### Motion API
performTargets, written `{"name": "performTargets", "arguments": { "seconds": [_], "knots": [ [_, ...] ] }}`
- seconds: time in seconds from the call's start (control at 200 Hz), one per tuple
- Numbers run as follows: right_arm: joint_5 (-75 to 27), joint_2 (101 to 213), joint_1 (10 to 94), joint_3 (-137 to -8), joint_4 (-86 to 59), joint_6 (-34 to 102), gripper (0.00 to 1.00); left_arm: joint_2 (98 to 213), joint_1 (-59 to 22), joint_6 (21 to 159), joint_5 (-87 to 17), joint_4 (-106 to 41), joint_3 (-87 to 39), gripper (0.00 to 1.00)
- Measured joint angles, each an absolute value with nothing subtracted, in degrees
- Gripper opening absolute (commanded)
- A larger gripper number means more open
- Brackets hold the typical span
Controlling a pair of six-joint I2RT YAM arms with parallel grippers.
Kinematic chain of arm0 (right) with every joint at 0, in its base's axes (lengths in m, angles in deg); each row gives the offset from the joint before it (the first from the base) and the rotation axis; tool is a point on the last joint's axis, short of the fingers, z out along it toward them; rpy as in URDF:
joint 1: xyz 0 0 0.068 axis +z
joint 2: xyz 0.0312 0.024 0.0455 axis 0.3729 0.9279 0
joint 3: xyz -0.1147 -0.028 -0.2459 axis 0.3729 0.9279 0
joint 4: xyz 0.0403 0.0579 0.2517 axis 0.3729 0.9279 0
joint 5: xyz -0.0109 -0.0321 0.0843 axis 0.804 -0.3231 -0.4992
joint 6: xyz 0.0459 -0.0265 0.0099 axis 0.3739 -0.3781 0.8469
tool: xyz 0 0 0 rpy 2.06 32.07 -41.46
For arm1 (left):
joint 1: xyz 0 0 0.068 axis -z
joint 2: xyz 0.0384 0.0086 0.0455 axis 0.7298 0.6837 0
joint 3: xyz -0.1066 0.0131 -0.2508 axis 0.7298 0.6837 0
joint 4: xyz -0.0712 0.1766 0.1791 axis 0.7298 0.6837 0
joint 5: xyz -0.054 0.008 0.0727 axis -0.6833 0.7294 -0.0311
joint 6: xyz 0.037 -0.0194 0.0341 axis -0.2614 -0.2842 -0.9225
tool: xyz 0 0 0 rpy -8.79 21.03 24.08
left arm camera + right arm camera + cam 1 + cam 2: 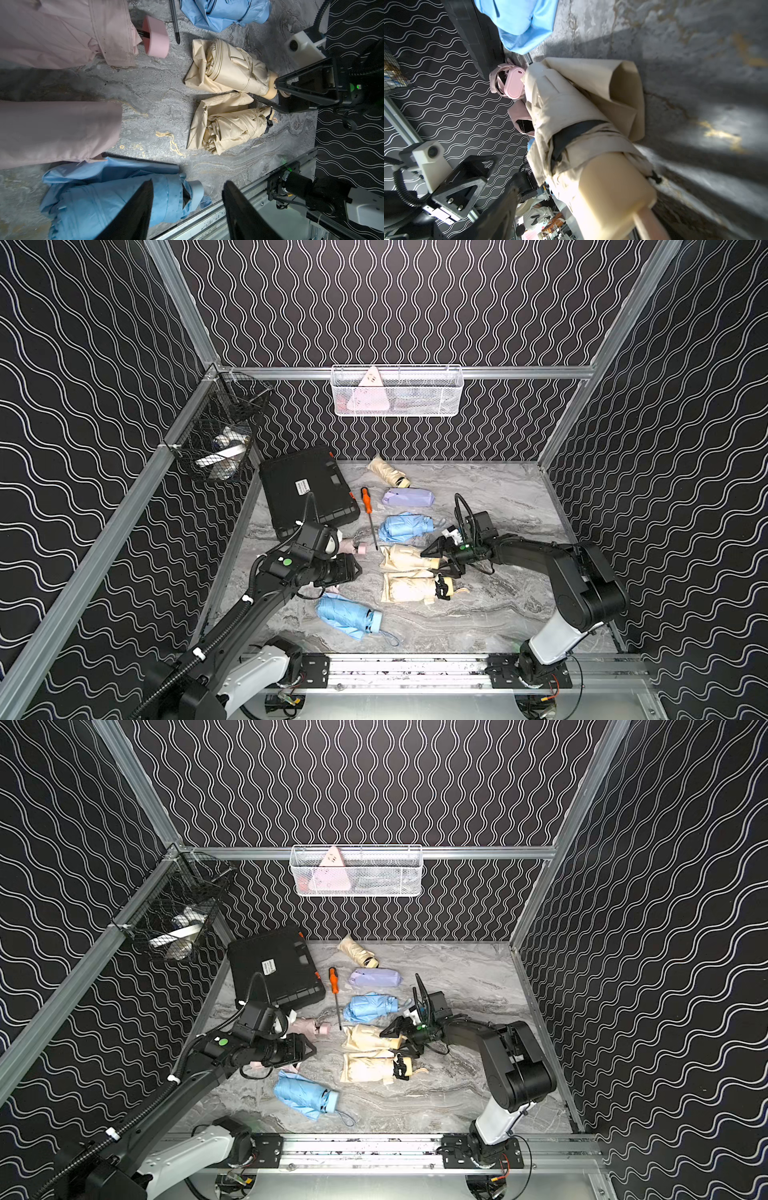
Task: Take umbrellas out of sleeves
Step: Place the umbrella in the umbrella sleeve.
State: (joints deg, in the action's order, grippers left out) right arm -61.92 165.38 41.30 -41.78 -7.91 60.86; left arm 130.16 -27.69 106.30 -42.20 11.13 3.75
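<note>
1. Black hard case (307, 489): far left corner of the table (498, 497).
2. Left fingers (188, 182): I see them spread, with nothing between them. A smooth pink sleeve (58, 133) is close beside them; I cannot tell if it touches.
3. Pink umbrella (62, 33): out of its sleeve, stubby handle pointing toward the orange-handled screwdriver (368, 510).
4. Light blue umbrella (349, 616): front, near the left arm.
5. Centre column, back to front: far cream umbrella (388, 472); lilac umbrella (407, 497), smooth-sided; second light blue umbrella (407, 526); middle cream umbrella (405, 558); front cream umbrella (409, 589).
6. Right fingers (429, 561): spread wide on either side of the middle cream umbrella's handle. I see no clamp.
</note>
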Motion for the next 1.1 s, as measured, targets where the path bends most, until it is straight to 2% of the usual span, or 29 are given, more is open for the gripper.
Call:
{"name": "performTargets", "arguments": {
  "seconds": [0.135,0.265,0.59,1.096],
  "knots": [
    [-60.8,165.18,41.3,-42.35,-6.86,60.99,0.86,130.46,-27.69,106.28,-42.63,10.71,3.75,0.62],
    [-59.23,164.83,41.3,-43.47,-5.57,60.9,1.0,130.75,-27.71,106.26,-42.98,10.36,3.75,0.67],
    [-52.24,161.49,41.3,-47.49,4.55,56.99,1.0,131.79,-27.71,106.24,-43.33,9.01,3.42,0.78],
    [-41.4,156.94,41.27,-52.86,20.02,53.74,1.0,129.13,-27.71,109.12,-45.15,6.67,4.25,0.86]
  ]
}}
